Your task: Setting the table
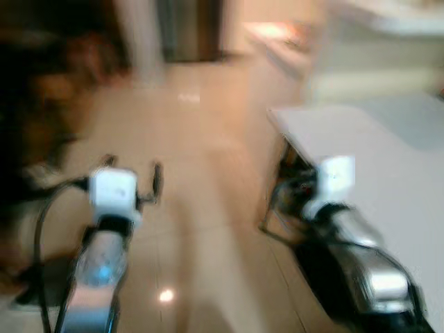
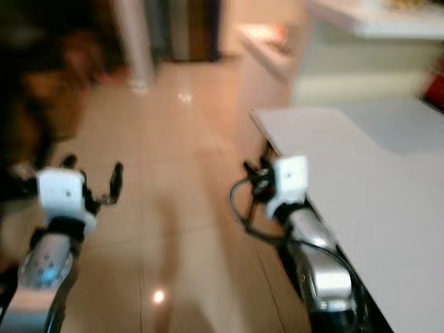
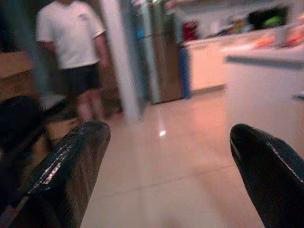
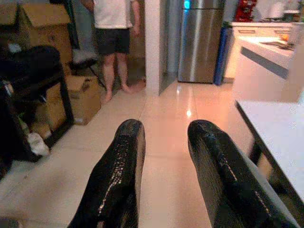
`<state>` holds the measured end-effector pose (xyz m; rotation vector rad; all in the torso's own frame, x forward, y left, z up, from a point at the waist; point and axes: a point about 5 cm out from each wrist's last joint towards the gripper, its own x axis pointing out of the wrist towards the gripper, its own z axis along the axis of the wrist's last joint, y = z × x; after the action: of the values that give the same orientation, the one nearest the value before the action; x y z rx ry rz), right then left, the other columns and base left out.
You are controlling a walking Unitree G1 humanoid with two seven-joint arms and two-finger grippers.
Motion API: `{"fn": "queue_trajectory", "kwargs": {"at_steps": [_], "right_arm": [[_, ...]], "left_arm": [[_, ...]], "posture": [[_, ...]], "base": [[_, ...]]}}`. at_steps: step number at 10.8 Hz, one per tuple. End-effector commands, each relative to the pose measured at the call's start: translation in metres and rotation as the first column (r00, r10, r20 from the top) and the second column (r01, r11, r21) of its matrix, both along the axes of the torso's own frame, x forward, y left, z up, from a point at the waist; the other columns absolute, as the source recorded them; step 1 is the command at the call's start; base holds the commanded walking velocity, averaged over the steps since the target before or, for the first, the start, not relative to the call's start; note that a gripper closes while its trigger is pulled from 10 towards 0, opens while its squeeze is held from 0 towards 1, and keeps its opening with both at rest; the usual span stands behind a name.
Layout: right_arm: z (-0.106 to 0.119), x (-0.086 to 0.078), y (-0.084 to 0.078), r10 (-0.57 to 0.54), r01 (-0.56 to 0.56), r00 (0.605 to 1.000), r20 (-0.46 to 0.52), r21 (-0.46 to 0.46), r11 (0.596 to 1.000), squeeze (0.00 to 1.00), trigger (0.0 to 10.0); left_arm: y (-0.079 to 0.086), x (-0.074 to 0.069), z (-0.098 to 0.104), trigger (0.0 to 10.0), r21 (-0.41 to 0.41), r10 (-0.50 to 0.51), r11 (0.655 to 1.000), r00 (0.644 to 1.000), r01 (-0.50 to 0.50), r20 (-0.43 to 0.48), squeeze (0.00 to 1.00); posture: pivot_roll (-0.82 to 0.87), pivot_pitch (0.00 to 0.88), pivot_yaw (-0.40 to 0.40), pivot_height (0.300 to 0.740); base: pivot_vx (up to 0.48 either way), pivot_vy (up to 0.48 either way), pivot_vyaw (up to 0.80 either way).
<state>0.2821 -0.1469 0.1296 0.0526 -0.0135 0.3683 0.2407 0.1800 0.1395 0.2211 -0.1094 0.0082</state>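
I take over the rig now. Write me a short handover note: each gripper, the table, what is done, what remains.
Left gripper: open, fingers wide apart, holding nothing, raised over the tiled floor.
Right gripper: fingers a little apart, holding nothing, close to the left edge of the white table.
Table: on the robot's right; the visible part of its top is bare, though the head views are blurred.
A person stands ahead near boxes; a fridge and a counter lie beyond.
Done: nothing laid that I can see.
Left: fetch the tableware and set it out. Mind the person.
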Motion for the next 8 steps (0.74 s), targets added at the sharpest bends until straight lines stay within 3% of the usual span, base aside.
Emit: {"fn": "queue_trajectory", "kwargs": {"at_steps": [1,3,6,8], "right_arm": [[0.006,0.004,0.007,0.023,-0.023,1.0,0.019,0.026,0.999,0.0,10.0],[0.004,0.002,0.014,0.031,-0.031,0.999,0.012,-0.008,0.999,0.0,10.0],[0.001,0.007,-0.012,-0.056,0.056,0.998,-0.007,-0.013,0.998,0.0,10.0],[0.002,0.011,-0.003,-0.055,0.054,0.999,-0.002,-0.027,0.998,0.0,10.0]], "left_arm": [[0.004,0.001,0.005,10.0,0.016,0.015,1.0,1.0,-0.016,0.013,0.0],[0.011,0.009,0.002,10.0,0.005,0.05,0.999,0.999,-0.05,0.01,0.0],[0.0,0.008,0.003,10.0,0.017,0.0,1.0,1.0,0.0,0.009,0.0],[0.003,0.008,0.002,10.0,0.008,0.008,1.0,1.0,-0.008,0.004,0.0]], "posture": [[0.08,0.0,-0.059,0.74],[0.05,0.0,-0.052,0.74],[0.07,0.0,-0.067,0.74],[0.05,0.0,-0.067,0.74]], "base": [[0.368,0.0,0.0],[0.373,0.0,0.0],[0.375,0.0,0.0],[0.409,0.0,0.0]]}}
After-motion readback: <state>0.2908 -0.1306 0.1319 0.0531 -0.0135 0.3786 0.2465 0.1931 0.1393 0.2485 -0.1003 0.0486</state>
